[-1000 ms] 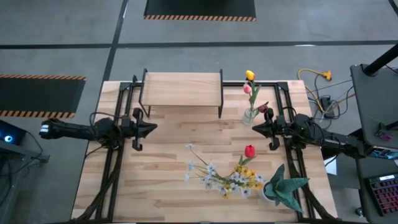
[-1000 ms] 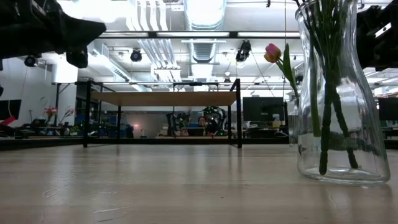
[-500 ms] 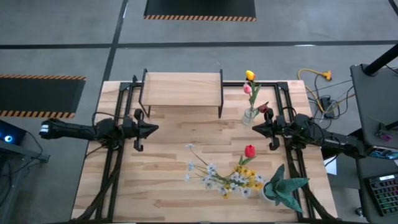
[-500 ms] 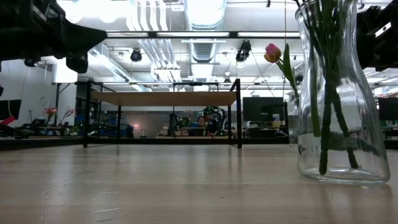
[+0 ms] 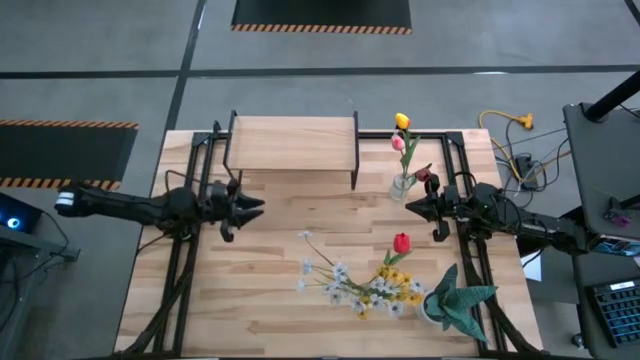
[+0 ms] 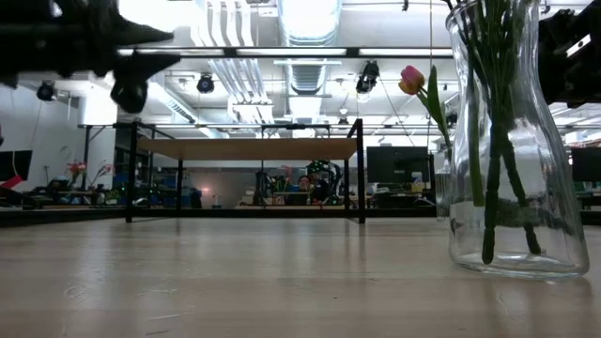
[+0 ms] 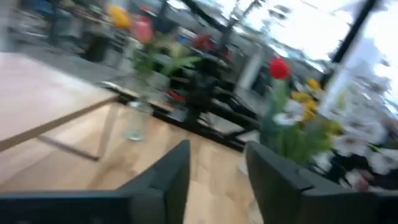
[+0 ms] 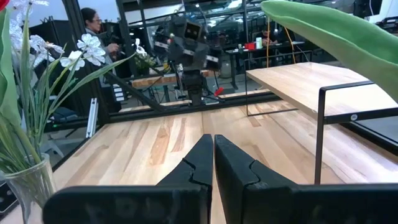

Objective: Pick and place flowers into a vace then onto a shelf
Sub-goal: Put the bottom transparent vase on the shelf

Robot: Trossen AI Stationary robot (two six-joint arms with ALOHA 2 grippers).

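Note:
A glass vase (image 5: 402, 185) at the far right holds a yellow and a pink tulip (image 5: 400, 140). A second glass vase (image 6: 512, 188) near the front holds a red tulip (image 5: 401, 242), tiny white blooms (image 5: 340, 285) and a yellow sprig (image 5: 398, 286). The shelf (image 5: 292, 140) stands on black legs at the far middle. My left gripper (image 5: 258, 208) hovers open at the left, pointing level toward the table's right, nothing between its fingers (image 7: 174, 180). My right gripper (image 5: 408, 208) is shut and empty, just in front of the far vase.
A green spiky plant in a white pot (image 5: 455, 300) stands at the near right corner. Black frame rails (image 5: 180, 260) run along both table sides. Bare wood lies between the grippers. A person (image 8: 93, 28) stands beyond the table's left side.
My left gripper has moved toward the table's right, rolled about its own axis, and opened its fingers. The right arm, the vases and the flowers have kept still.

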